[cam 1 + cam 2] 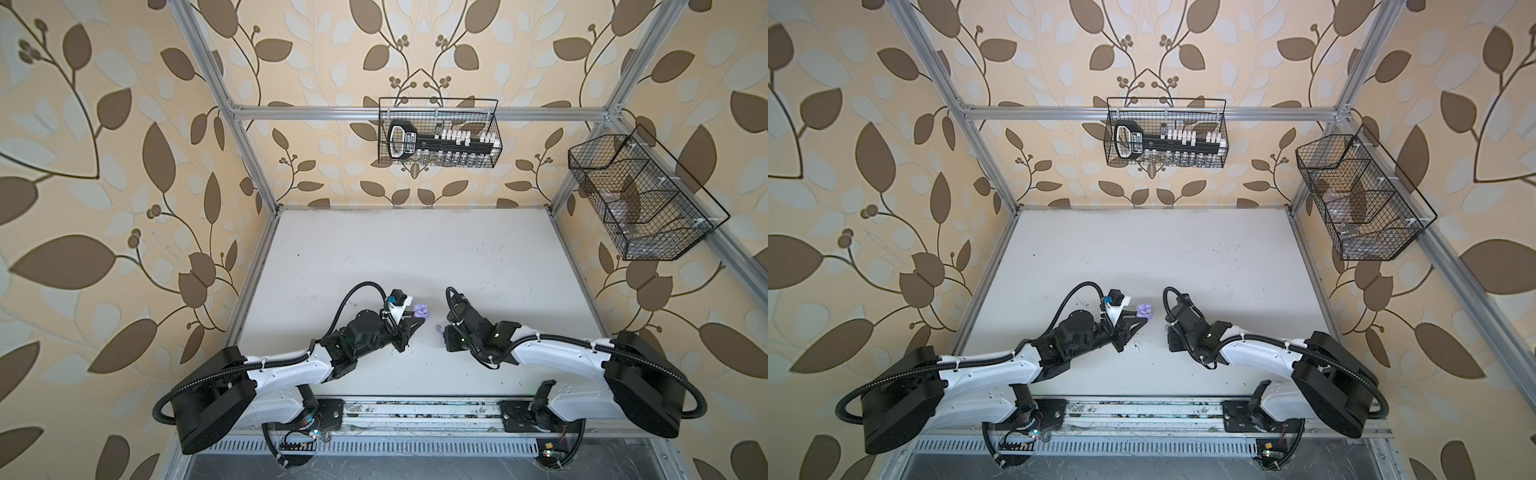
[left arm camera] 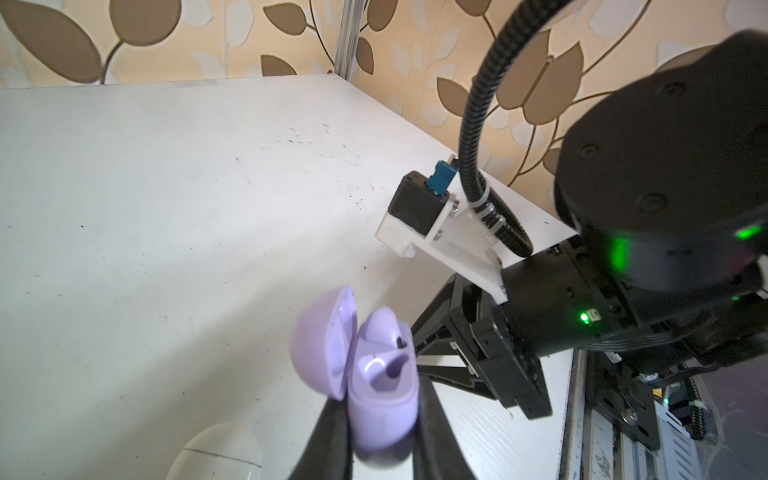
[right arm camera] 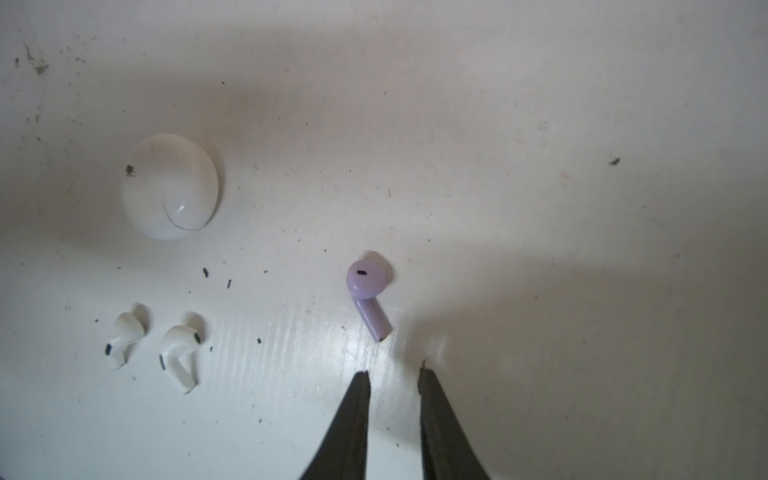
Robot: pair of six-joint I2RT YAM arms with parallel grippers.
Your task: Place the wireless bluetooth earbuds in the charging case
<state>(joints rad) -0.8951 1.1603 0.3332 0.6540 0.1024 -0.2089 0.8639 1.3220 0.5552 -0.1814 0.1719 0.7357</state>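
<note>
An open lilac charging case [image 2: 382, 399] is pinched at its base by my left gripper [image 2: 380, 419], which is shut on it, lid [image 2: 320, 340] swung aside. One lilac earbud [image 2: 380, 328] seems seated in it, beside an empty slot. In both top views the case [image 1: 422, 311] [image 1: 1144, 309] sits at the left gripper [image 1: 415, 320]. My right gripper [image 3: 394, 370] is open just above the table with nothing between its fingers. A loose lilac earbud [image 3: 368, 291] lies just beyond its tips. Two white earbuds [image 3: 124, 338] [image 3: 180, 353] lie further off.
A shut white round case [image 3: 170, 187] [image 2: 220, 453] lies on the white table [image 1: 395, 257] near the white earbuds. The other arm's black wrist and white camera mount [image 2: 436, 241] stand close beside the lilac case. Wire baskets [image 1: 438, 133] [image 1: 636, 199] hang on the walls.
</note>
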